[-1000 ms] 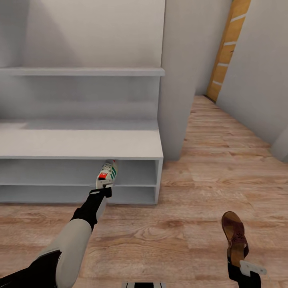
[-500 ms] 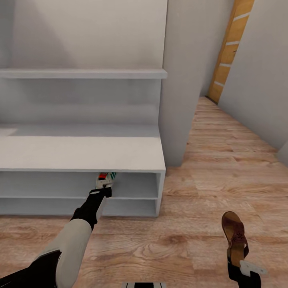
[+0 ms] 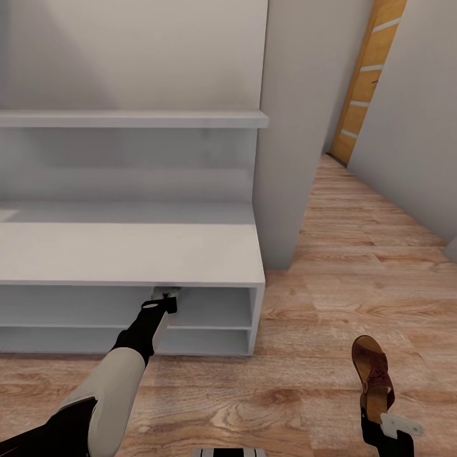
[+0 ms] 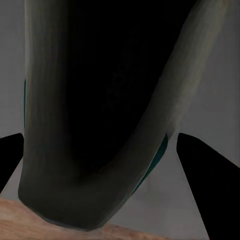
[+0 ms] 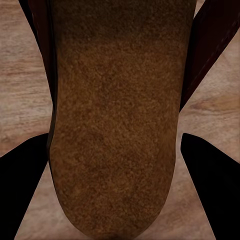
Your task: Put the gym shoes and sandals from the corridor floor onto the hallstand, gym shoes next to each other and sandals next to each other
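Grey hallstand (image 3: pixel 133 254) bench hides gym shoe (image 3: pixel 166 292) (nearly all).

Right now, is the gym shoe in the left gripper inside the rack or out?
In: the gym shoe pokes under the hallstand bench top, mostly hidden.

White gym shoe (image 3: pixel 166 292) sits under the hallstand's (image 3: pixel 127 254) bench top; brown sandal (image 3: pixel 374 374) hangs above floor (image 3: pixel 304 355).
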Robot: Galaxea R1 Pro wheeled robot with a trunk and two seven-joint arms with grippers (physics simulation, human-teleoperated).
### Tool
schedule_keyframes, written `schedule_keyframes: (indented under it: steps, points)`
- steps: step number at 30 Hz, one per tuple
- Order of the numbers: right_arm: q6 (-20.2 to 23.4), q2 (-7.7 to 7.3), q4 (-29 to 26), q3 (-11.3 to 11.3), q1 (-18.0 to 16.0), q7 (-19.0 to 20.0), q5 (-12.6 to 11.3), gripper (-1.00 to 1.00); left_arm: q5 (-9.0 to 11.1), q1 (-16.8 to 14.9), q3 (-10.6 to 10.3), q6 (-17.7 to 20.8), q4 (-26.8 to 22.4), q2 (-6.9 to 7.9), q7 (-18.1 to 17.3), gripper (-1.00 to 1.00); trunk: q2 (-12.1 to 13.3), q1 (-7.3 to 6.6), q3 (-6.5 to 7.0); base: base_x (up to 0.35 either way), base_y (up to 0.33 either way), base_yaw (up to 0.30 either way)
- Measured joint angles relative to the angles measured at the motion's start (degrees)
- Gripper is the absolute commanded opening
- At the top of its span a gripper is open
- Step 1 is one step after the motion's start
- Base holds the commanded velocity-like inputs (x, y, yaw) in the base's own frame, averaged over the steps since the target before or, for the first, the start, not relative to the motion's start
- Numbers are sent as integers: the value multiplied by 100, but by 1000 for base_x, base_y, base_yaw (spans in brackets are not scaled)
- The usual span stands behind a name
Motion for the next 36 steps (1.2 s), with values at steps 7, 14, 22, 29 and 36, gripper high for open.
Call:
schedule_keyframes:
  steps: [7,14,22,29,36]
  points:
    - [1,0,0,1,0,0,1,-100,-12,5,0,1,-4,7,1,-100,0,-2,0,77,0,0]
    - [3,0,0,-5,0,0,0,-100,0,23,5,-5,-52,36,-1,100,0,1,0,24,0,0]
    - [4,0,0,-8,0,0,0,-100,1,26,-5,-7,-68,52,0,100,0,1,0,-7,1,0]
    - [5,0,1,-8,0,0,0,-100,1,26,-13,-7,-71,53,0,100,1,4,-1,-219,71,0]
    - [6,0,1,-8,0,0,0,-100,1,26,-13,-6,-72,53,0,100,1,4,-1,-302,112,0]
